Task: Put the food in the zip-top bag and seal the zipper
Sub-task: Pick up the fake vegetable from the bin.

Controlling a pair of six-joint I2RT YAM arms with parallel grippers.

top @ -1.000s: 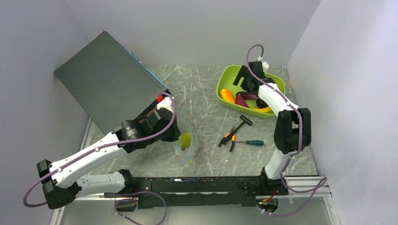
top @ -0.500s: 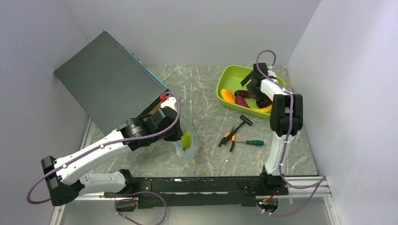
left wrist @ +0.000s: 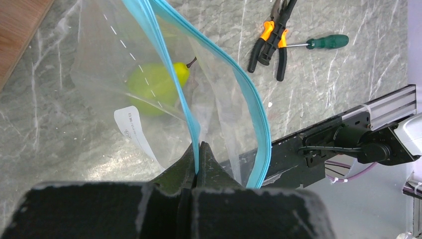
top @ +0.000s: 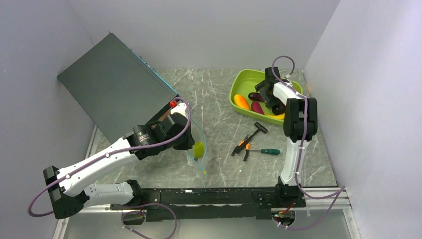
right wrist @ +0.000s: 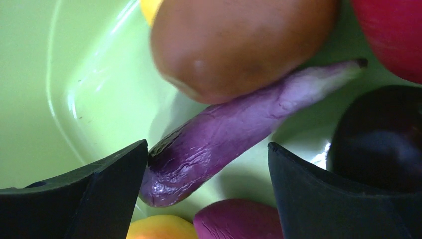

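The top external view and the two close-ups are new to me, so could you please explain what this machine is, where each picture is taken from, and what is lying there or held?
Two white robot arms are bolted at the table's near edge. The wide picture looks down from above and behind them; the other two come from a camera on each wrist. The left gripper is shut on the zipper edge of the clear zip-top bag, which holds a green fruit. The right gripper, open, straddles a purple vegetable in the lime-green tray, beside a brown fruit and a dark plum. Pliers and a screwdriver lie on the table between the arms.
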